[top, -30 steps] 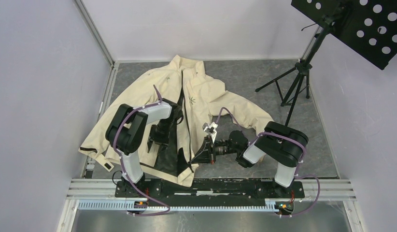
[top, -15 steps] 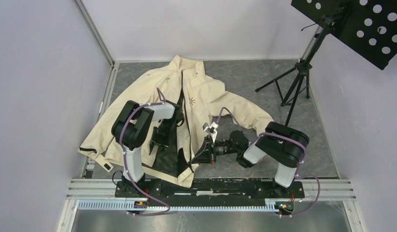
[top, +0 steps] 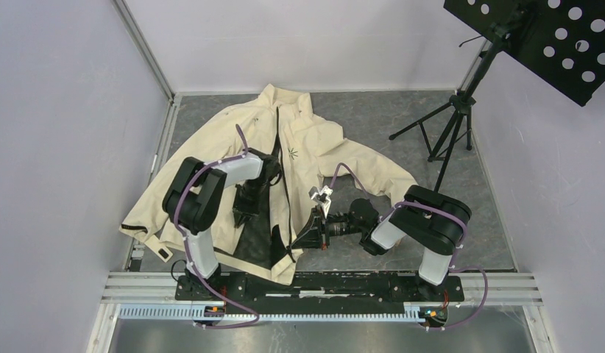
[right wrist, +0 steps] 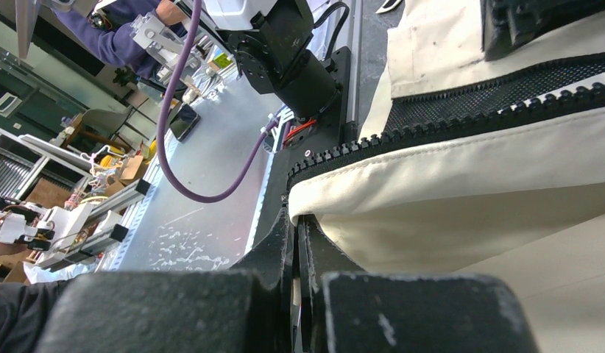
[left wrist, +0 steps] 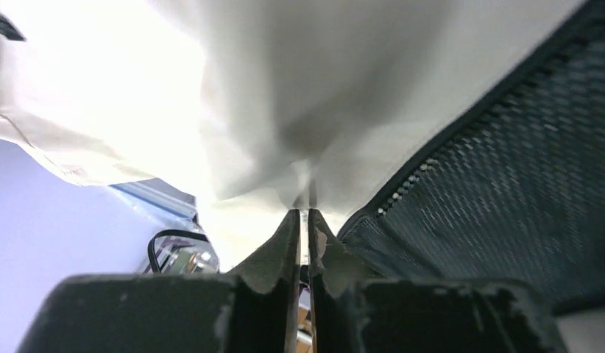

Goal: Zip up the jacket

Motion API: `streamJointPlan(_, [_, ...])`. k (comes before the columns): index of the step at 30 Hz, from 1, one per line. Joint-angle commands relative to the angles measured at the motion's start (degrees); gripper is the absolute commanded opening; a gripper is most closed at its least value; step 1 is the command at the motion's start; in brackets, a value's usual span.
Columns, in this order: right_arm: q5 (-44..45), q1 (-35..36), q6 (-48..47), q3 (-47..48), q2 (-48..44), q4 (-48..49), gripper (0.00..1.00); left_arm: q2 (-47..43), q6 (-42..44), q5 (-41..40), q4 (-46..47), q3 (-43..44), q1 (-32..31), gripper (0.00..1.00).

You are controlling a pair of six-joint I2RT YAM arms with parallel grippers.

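The cream jacket lies open on the grey table, collar at the far side, black lining showing between the front panels. Its dark zipper runs down the right panel's edge, unjoined. My left gripper sits on the left front panel and is shut on a fold of cream fabric, with the mesh lining beside it. My right gripper is at the right panel's lower edge, shut on the cream hem just below the zipper teeth.
A black tripod stand with a perforated plate stands at the far right. White walls close in the left and far sides. An aluminium rail with the arm bases runs along the near edge.
My left arm has shifted a little, and its gripper has closed. The right arm has not moved.
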Motion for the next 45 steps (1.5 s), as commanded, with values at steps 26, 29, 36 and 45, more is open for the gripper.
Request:
streamJointPlan(26, [4.6,-9.9,-6.1,-3.6,-5.1,13.2,0.0,9.4,4.3,12.0,16.6,24.9,6.5,0.26])
streamJointPlan(29, [4.4,-10.0,-6.3,-3.4,-4.9,12.7,0.0,3.2,4.7,11.9,13.5,21.1,6.5,0.44])
streamJointPlan(36, [4.3,-10.0,-5.2,-3.1,-4.4,13.6,0.0,-9.4,3.6,8.5,3.3,11.9,5.3,0.62])
streamJointPlan(45, [4.0,-10.0,-4.3,-3.5,-4.5,15.4,0.0,-8.1,2.7,13.2,0.0,3.3,2.9,0.57])
